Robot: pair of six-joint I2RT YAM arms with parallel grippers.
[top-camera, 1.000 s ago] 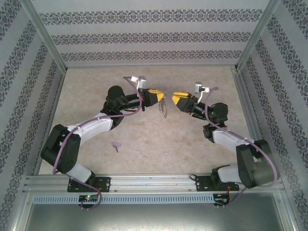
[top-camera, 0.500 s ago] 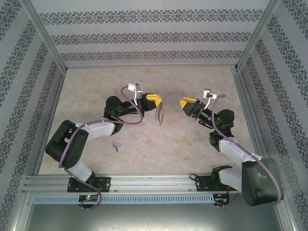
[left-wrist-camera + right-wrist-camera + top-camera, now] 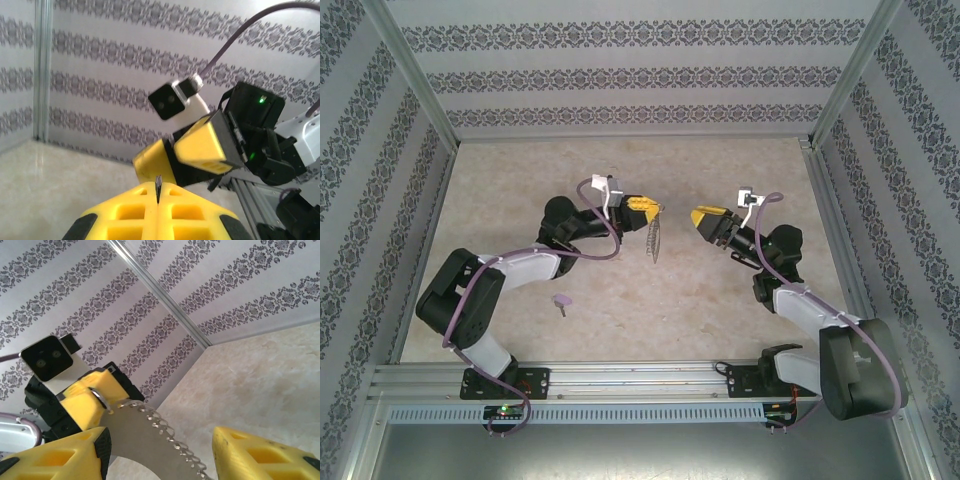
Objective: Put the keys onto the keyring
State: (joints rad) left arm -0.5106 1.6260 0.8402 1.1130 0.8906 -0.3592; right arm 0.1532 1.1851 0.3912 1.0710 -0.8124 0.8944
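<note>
Two yellow grippers face each other above the table (image 3: 670,300). From the top, the left gripper (image 3: 645,207) is clamped shut on the keyring (image 3: 653,238), a thin grey loop whose long side runs from the gripper toward the near edge. The right gripper (image 3: 701,216) is near it but apart, its fingers (image 3: 55,457) spread open. The left wrist view shows just a dark sliver of metal pinched between the closed left fingers, with the right gripper straight ahead. The right wrist view shows much more: the flat grey loop slants down from the left gripper toward the camera, and its squiggly chain (image 3: 172,435) runs along the upper edge. The little purple key (image 3: 561,300) lies on the table by the left arm, well apart from the keyring, its shaft pointing to the near edge. Patterned walls (image 3: 620,75) stand all around.
</note>
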